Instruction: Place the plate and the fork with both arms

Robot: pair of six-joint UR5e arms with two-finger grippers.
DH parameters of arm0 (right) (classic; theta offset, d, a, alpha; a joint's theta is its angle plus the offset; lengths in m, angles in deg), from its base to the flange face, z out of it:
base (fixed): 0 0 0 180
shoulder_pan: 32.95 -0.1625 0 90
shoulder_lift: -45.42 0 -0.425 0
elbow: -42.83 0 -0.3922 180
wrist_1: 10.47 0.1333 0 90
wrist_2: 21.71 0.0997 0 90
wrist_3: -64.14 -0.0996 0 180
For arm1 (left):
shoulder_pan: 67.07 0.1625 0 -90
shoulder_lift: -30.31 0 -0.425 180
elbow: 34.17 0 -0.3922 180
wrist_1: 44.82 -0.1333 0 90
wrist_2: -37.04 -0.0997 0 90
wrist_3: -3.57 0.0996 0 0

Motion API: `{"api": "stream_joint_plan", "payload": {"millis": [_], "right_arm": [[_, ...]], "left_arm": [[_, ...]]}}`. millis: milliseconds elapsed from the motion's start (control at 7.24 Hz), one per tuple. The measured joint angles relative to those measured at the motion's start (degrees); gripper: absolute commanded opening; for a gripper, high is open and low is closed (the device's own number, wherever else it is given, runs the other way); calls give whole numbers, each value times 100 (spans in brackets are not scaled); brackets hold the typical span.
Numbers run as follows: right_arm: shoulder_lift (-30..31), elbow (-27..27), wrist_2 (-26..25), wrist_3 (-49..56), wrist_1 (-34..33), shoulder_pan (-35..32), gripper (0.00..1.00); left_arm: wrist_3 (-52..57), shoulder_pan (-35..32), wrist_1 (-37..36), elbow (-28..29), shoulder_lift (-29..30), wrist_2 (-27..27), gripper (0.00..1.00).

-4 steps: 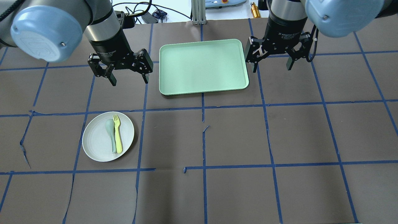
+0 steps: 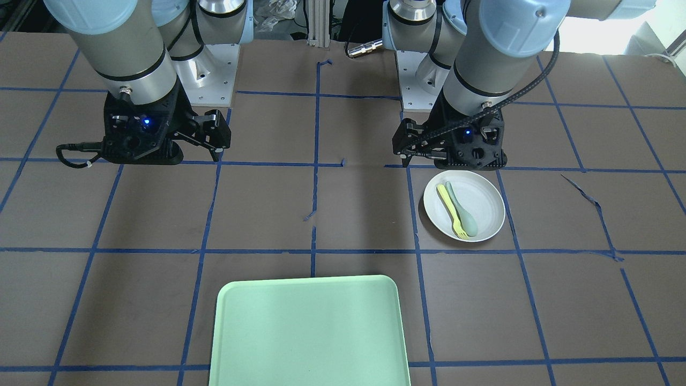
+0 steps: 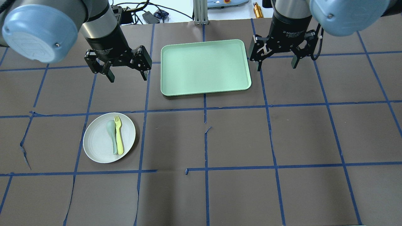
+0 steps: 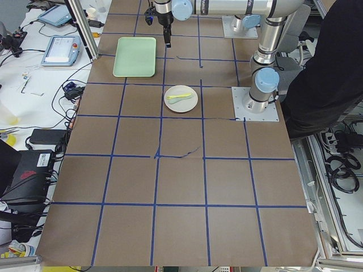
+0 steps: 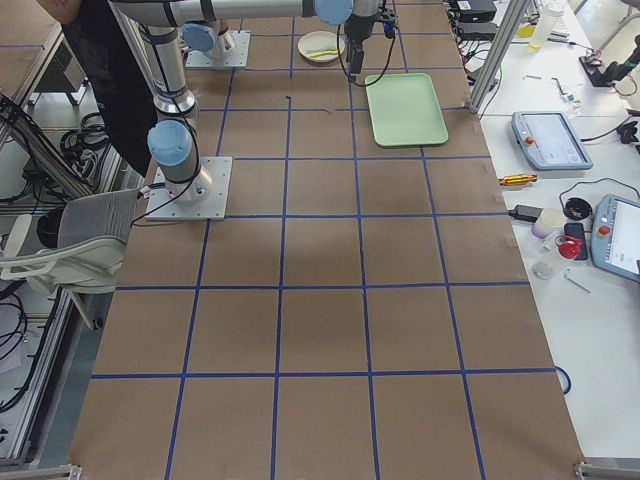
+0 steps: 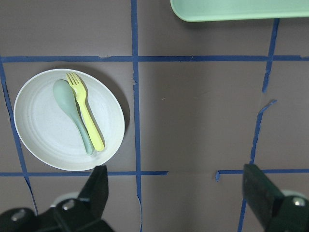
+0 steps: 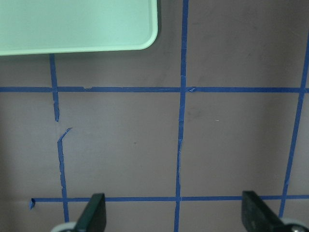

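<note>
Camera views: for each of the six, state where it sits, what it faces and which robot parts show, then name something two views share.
Overhead: behind the robot, looking down; left pincer, right pincer, tray, plate.
Front-facing: opposite, facing the robot; left arm, right arm.
Exterior left: table's left end, looking along it; both arms.
Exterior right: the right end; both arms.
Left wrist: looking down on plate and fork; own fingers.
Right wrist: looking down on table; own fingers.
Shared: both wrist views catch the tray's edge.

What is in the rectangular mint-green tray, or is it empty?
Empty. The rectangular mint-green tray shows only bare surface; the round off-white plate, carrying the pale-yellow plastic fork, sits apart from it.
</note>
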Motion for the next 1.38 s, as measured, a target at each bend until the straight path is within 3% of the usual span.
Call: {"api": "stream_joint_plan", "payload": {"millis": [1382], "right_arm": [[-39, -46, -108, -15, -150, 31, 100]], "left_arm": [[-8, 305, 274, 66, -220, -33, 100]]}}
